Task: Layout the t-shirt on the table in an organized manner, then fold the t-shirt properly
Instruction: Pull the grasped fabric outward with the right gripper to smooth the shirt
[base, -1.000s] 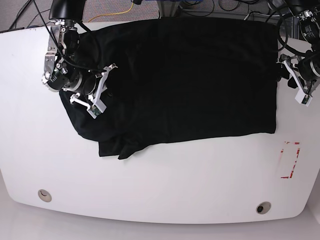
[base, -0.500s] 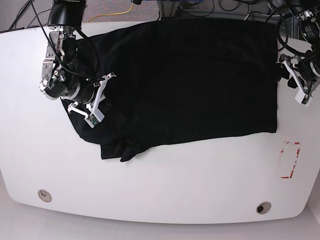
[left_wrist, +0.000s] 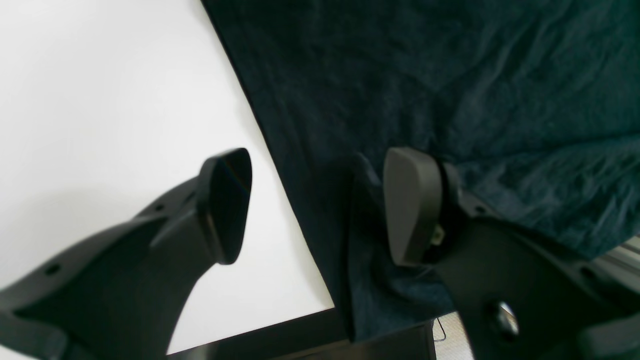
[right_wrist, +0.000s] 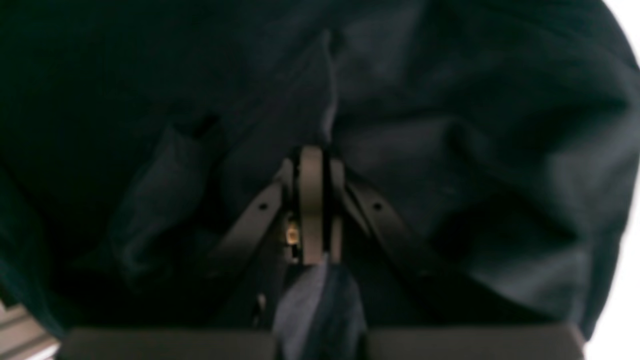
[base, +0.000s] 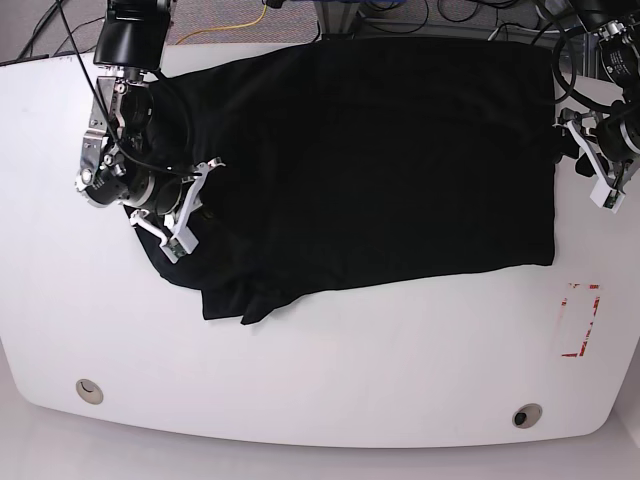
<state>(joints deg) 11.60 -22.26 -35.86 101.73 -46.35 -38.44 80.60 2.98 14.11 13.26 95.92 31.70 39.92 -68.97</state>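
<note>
T-shirt (base: 380, 160) spread across the far half of the worktop (base: 330, 380). Right end effector (right_wrist: 312, 210), clamped on its left bunched cloth, has shifted toward the near edge since earlier; left end effector (left_wrist: 315, 205) gapes wide, unmoved.

Black t-shirt (base: 370, 160) spread flat, bunched corner, white table (base: 330, 370)

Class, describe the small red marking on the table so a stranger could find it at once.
Start from the glossy white rounded table and its big black fabric t-shirt. Go just past the shirt's near corner on the left arm's side: the red tape rectangle outline. It is the only coloured mark; the round metal grommets are silver.
</note>
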